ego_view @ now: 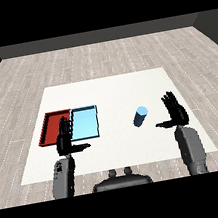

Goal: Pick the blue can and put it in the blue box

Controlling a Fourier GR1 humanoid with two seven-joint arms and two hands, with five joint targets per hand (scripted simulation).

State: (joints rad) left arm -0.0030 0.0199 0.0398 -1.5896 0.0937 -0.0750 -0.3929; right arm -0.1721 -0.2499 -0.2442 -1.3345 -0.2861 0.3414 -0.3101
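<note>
Two black hands show in your head view, both with fingers straight and holding nothing. Note the small blue cylindrical can (140, 116) upright on the white table (108, 93), just left of the right hand (175, 113), the nearer one. The left hand (65, 139) overlaps the red tray beside the light blue tray, well apart from the can.

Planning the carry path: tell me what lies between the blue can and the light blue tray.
Only bare white table lies between the blue can and the light blue tray, as the head view shows.
</note>
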